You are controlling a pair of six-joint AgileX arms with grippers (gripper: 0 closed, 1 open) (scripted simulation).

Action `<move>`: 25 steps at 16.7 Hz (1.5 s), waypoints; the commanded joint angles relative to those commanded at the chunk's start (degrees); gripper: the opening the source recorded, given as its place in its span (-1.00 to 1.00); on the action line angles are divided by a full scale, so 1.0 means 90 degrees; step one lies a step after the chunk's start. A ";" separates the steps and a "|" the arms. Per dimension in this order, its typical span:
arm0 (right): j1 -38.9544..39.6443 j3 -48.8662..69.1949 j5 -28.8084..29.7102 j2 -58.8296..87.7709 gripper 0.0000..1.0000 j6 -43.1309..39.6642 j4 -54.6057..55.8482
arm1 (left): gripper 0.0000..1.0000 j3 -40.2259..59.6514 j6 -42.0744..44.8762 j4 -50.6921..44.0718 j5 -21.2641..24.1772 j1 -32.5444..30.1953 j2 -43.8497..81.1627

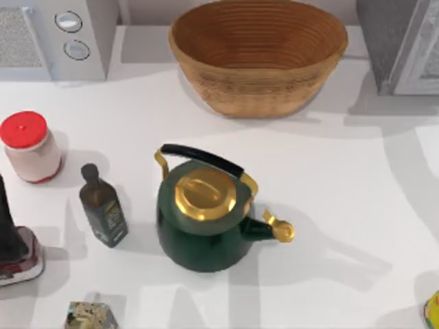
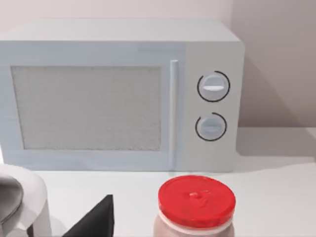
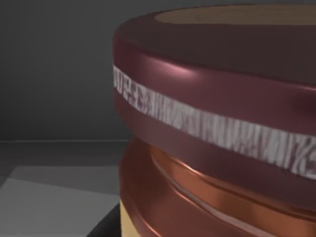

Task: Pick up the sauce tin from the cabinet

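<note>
The sauce tin [image 3: 217,128] sits very close in the right wrist view, inside the dark cabinet [image 1: 405,48] at the upper right of the top view, and I cannot tell if the right gripper is clamped, so the tin might slip.

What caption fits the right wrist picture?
Close-up of the sauce tin, maroon rim and coppery body, against dark grey walls.

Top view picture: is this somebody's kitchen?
Probably a pretend kitchen counter, drawn by a computer. There is a green kettle with a gold lid, a white microwave with two round knobs, and a red-lidded jar on the white table.
</note>
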 joint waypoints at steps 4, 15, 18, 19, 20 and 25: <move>-0.0173 -0.0934 -0.0129 -0.0498 -1.00 -0.0015 0.0324 | 1.00 0.0000 0.0000 0.0000 0.0000 0.0000 0.0000; -0.1132 -0.7324 -0.1200 -0.4159 -1.00 -0.0055 0.2814 | 1.00 0.0000 0.0000 0.0000 0.0000 0.0000 0.0000; -0.1434 -0.9237 -0.1537 -0.5316 -1.00 -0.0068 0.3603 | 1.00 0.0000 0.0000 0.0000 0.0000 0.0000 0.0000; -0.1530 -0.9825 -0.1641 -0.5676 -1.00 -0.0072 0.3848 | 1.00 0.0000 0.0000 0.0000 0.0000 0.0000 0.0000; -0.1621 -1.0376 -0.1740 -0.6018 -1.00 -0.0077 0.4079 | 1.00 0.0000 0.0000 0.0000 0.0000 0.0000 0.0000; -0.1972 -1.2346 -0.2111 -0.7301 -1.00 -0.0096 0.4945 | 1.00 0.0000 0.0000 0.0000 0.0000 0.0000 0.0000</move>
